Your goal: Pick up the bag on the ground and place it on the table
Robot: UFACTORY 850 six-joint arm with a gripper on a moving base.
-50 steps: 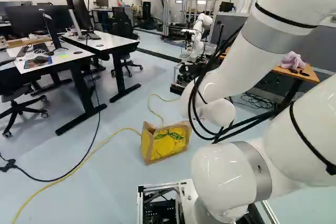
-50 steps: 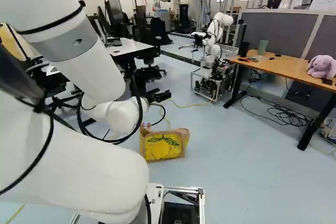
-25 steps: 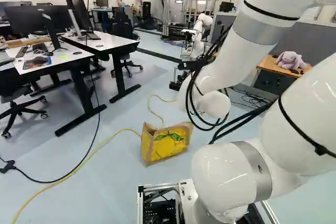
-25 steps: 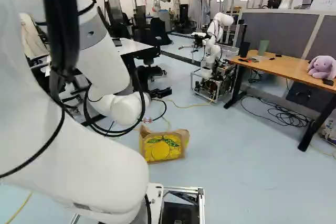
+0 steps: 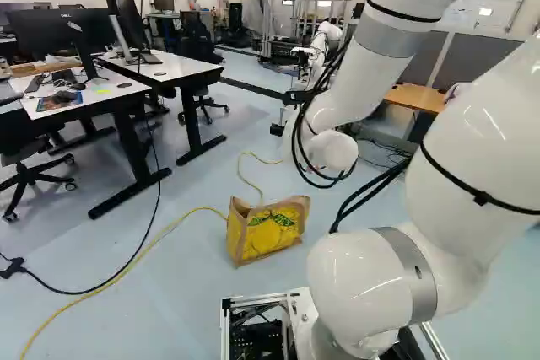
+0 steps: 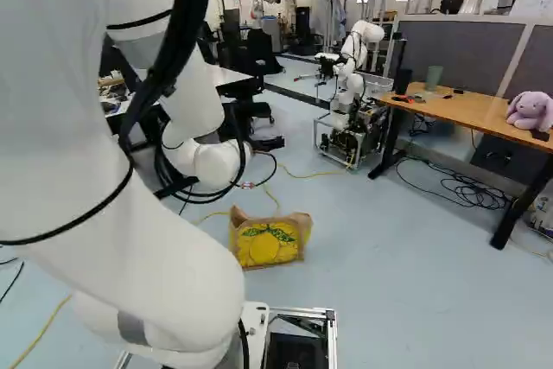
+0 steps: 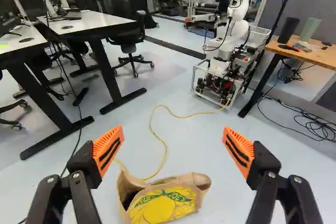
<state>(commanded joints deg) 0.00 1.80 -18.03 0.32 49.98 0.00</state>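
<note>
The black gripper (image 6: pixel 268 143) reaches out ahead of the wrist in the right base view, higher than the bag. Seen from the wrist, the gripper (image 7: pixel 173 148) stands wide open, its orange pads far apart with nothing between them. A brown paper bag (image 7: pixel 163 205) with a yellow lemon print stands upright on the floor, low between the fingers and apart from them; the same bag (image 5: pixel 268 229) is near the middle of the left base view. The wooden table (image 6: pixel 467 110) is at the right of the right base view, a white table (image 5: pixel 72 94) at the left base view's left.
Another robot (image 7: pixel 226 72) stands on a wheeled frame beside the wooden table. A yellow cable (image 7: pixel 165 148) runs over the floor behind the bag. Black cables (image 6: pixel 471 187) lie under the wooden table, which carries a plush toy (image 6: pixel 529 111) and cups. Office chairs (image 7: pixel 126 30) stand by the white desks.
My arm has swung a little forward, away from the base, carrying the open gripper farther out. The base and the bag have stayed where they were.
</note>
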